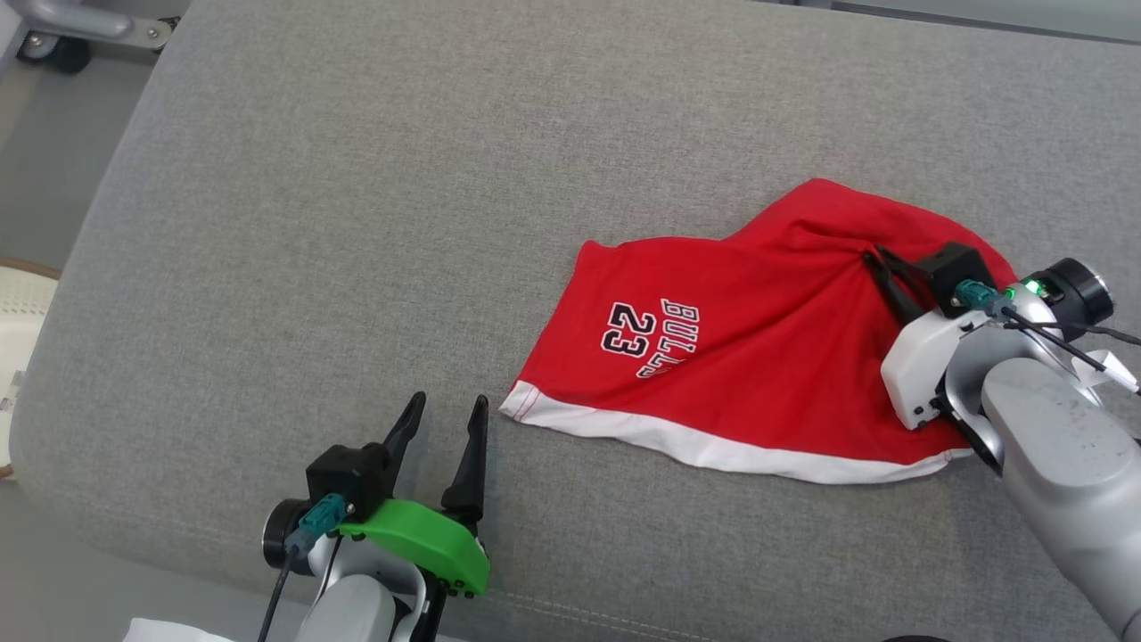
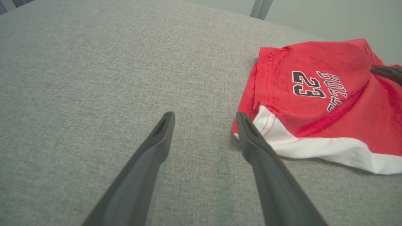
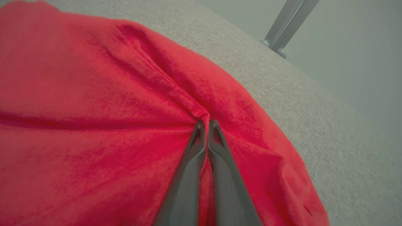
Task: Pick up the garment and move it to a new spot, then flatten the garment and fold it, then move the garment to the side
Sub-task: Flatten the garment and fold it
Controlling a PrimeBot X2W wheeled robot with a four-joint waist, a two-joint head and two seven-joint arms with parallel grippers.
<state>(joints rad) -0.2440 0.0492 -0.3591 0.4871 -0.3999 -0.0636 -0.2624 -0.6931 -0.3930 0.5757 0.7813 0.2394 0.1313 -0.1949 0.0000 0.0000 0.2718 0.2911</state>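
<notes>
The garment (image 1: 749,339) is a red jersey piece with a white hem band and "BULLS 23" lettering, lying rumpled on the grey cushion at centre right. My right gripper (image 1: 869,259) is shut on a pinched fold of its red cloth near the upper right; in the right wrist view the garment (image 3: 94,125) bunches into wrinkles at the closed right gripper (image 3: 205,123). My left gripper (image 1: 446,408) stands open just left of the hem's corner, touching nothing. In the left wrist view the open left gripper (image 2: 204,117) sits beside the garment (image 2: 317,106).
The grey cushion (image 1: 357,223) stretches wide to the left and back of the garment. Its front edge runs along the bottom, its left edge drops to the floor. A pale round object (image 1: 18,312) sits off the left side. A metal leg (image 3: 287,25) stands beyond the cushion.
</notes>
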